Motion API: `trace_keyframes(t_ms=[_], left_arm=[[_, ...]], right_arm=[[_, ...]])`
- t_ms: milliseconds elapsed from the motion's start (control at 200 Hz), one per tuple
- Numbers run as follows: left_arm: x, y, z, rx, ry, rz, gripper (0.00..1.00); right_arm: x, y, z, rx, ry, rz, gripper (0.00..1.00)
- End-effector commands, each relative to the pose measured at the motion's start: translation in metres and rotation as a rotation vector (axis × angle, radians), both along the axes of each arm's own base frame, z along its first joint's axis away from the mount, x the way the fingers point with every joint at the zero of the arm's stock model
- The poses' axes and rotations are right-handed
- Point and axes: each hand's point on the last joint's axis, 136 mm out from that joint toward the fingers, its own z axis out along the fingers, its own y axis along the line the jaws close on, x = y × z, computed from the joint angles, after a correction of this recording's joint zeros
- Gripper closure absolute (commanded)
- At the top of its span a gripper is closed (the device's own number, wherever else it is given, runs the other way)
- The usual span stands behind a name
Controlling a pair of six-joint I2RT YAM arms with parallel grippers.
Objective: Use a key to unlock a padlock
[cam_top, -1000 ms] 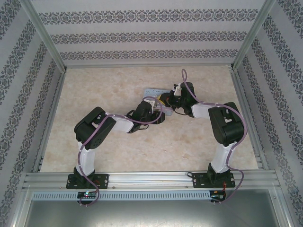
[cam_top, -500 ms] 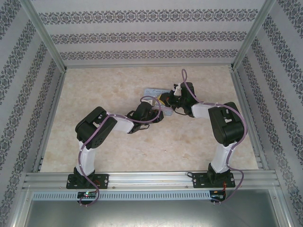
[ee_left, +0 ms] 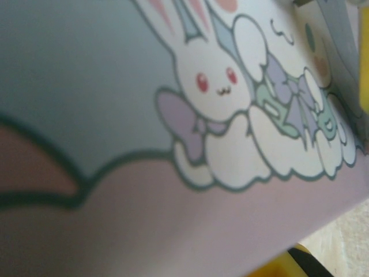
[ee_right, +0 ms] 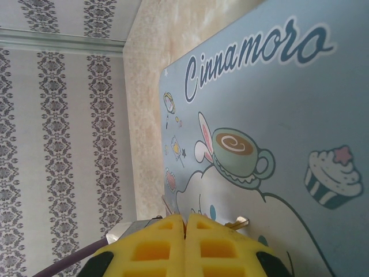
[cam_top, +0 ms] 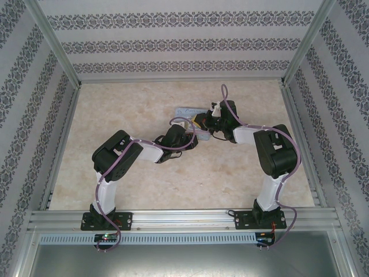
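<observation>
Yellow-padded right gripper (ee_right: pixel 185 222) clenched, close to pale-blue tin (ee_right: pixel 277 104); left gripper (cam_top: pixel 194 137) — partly open, whether closing cannot be told

Just ahead of my right tool (ee_right: pixel 185 228), whose yellow pads (ee_right: pixel 219 248) look like matt moulded plastic, I see the tin (ee_right: pixel 277 104) lid smooth, printed, faintly satin. Beyond it the counter (ee_right: pixel 167 46) looks matt, marbled like stone.

the left end effector (cam_top: pixel 193 135) has shifted slightly by the tin (cam_top: pixel 185 110), its elbow (cam_top: pixel 118 153) creeping rightward.
</observation>
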Motion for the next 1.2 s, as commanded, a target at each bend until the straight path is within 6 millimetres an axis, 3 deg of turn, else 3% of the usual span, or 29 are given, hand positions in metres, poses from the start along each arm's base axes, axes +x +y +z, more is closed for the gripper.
trace_keyframes(t_ms=[0, 155, 345, 520, 664, 804, 1194], left_arm=[[-0.008, 0.008, -0.028, 0.035, 0.073, 0.022, 0.88], [-0.008, 0.002, -0.017, -0.007, 0.089, 0.010, 1.00], [-0.011, -0.002, -0.001, -0.083, 0.146, 0.010, 1.00], [-0.013, 0.000, 0.012, -0.131, 0.182, 0.014, 1.00], [-0.013, 0.002, 0.020, -0.127, 0.164, 0.012, 1.00], [-0.012, 0.005, 0.022, -0.117, 0.155, 0.026, 1.00], [-0.011, 0.019, -0.003, -0.013, 0.162, 0.020, 1.00]], right_arm=[[-0.002, 0.003, -0.004, 0.004, 0.015, 0.005, 1.00], [0.001, 0.004, 0.016, 0.023, -0.019, 0.009, 1.00], [-0.005, -0.001, 0.057, 0.039, -0.097, 0.013, 1.00], [-0.027, -0.012, 0.074, 0.029, -0.141, 0.003, 1.00], [-0.044, -0.021, 0.069, 0.010, -0.142, -0.012, 1.00], [-0.045, -0.026, 0.059, -0.008, -0.128, -0.021, 1.00], [0.005, -0.023, 0.032, -0.033, -0.076, -0.024, 1.00]])
